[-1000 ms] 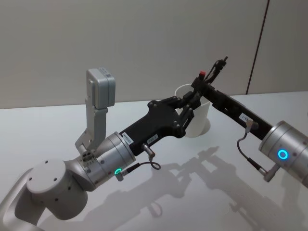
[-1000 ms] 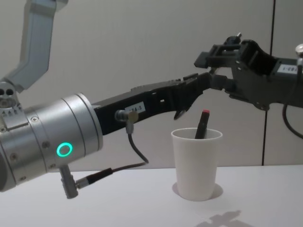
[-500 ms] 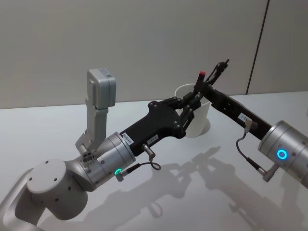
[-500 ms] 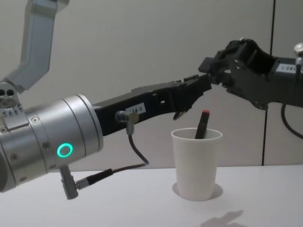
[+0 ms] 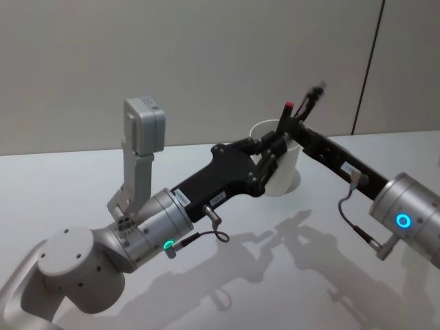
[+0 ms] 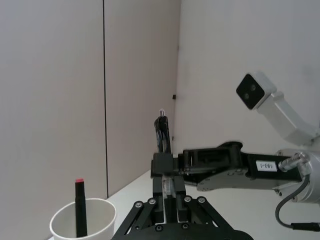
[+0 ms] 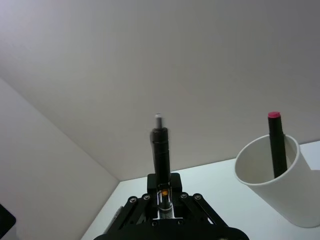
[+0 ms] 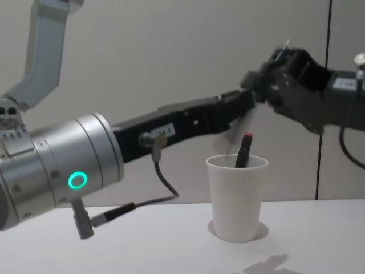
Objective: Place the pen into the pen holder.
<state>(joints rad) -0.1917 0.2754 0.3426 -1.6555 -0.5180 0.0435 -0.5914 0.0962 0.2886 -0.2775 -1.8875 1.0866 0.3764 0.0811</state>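
The pen holder (image 8: 236, 197) is a white paper cup on the table, also in the head view (image 5: 290, 172). A red-capped pen (image 8: 246, 149) stands inside it, leaning on the rim. My right gripper (image 7: 162, 181) is shut on a black pen (image 7: 160, 147) that points up out of its fingers. That gripper (image 5: 293, 125) hovers above and in front of the cup's rim, the black pen (image 5: 311, 100) rising past it. My left gripper (image 5: 269, 152) reaches in from the left, close over the cup's near rim and almost meeting the right one (image 8: 268, 85).
The white table (image 5: 227, 289) carries nothing else besides arm shadows. A plain wall stands close behind the cup. My left arm's big silver wrist (image 8: 57, 171) takes up the low left of the chest view.
My right gripper has stayed where it was, close to the left gripper's tip. Both gripper tips are blurred with motion now. The cup and red-capped pen have not moved.
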